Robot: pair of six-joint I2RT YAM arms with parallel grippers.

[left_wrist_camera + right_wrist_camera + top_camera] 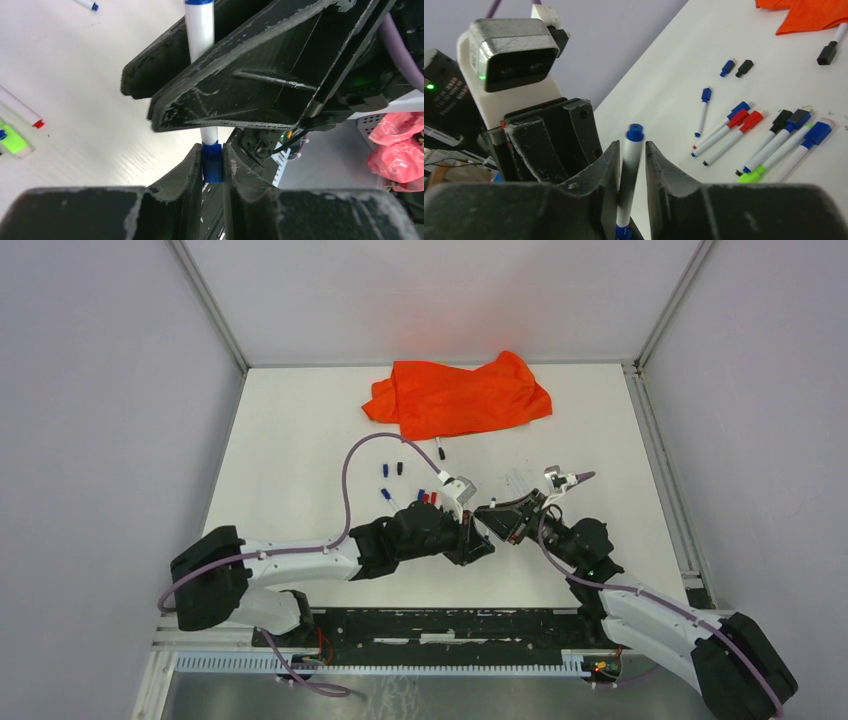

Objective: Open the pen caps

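My left gripper (212, 152) is shut on the blue cap (212, 164) at one end of a white pen barrel (199, 30). The barrel still enters the cap. My right gripper (631, 150) is closed round the same barrel (628, 175), whose blue tail end (635, 133) sticks up past the fingers. The two grippers meet above the table's middle, left (474, 532) against right (500, 517). A loose blue cap (727, 68) and a loose black cap (744, 68) lie on the table, and both show from above (384, 469), (400, 467).
A row of capped pens (769, 132) in blue, red, black and green lies by the grippers. An orange cloth (460, 395) lies at the back, with a black-capped pen (441, 451) at its edge. Purple cables (350, 480) arch over the left arm.
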